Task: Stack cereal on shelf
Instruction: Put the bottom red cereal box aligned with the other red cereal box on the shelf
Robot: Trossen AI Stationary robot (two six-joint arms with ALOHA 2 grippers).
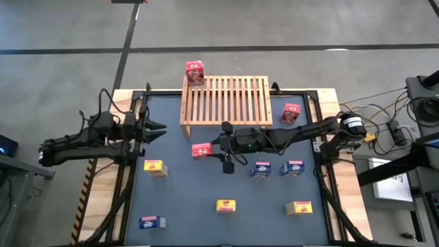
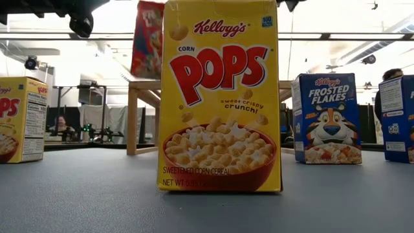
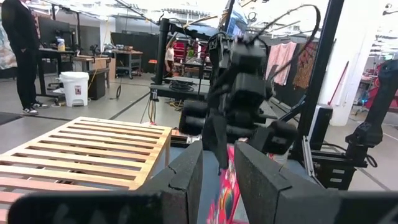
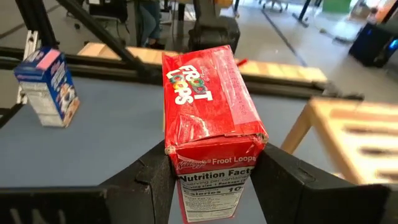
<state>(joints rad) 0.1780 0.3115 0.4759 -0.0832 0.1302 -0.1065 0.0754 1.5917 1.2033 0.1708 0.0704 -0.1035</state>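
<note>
The shelf [image 1: 225, 99] stands at the table's far middle, with a red cereal box [image 1: 195, 72] on its far left corner. Just in front of it, my right gripper [image 1: 218, 147] points toward the table's left and is shut on another red cereal box [image 4: 208, 118]. My left gripper [image 1: 159, 130] waits at the table's left edge; its fingers [image 3: 186, 180] stand a little apart with nothing between them. Across the mat stand a third red box [image 1: 291, 113], yellow boxes [image 1: 226, 205] [image 1: 156, 167] [image 1: 299, 207] and blue boxes [image 1: 261, 168] [image 1: 293, 167] [image 1: 151, 221]. My right gripper pinches the red box between its two fingers, on two opposite sides at the end nearest the wrist [image 4: 181, 180]. The fingers come level from the table's right and lie along the box. The box sticks out ahead of them, small top end up, lifted clear of the table.
The shelf's near edge [image 4: 348, 124] lies close beside the held box. A blue box [image 4: 46, 87] stands ahead of it near the table's left side. Black frame bars [image 1: 319, 137] run along the table's sides. A person [image 3: 18, 50] stands in the room beyond the table.
</note>
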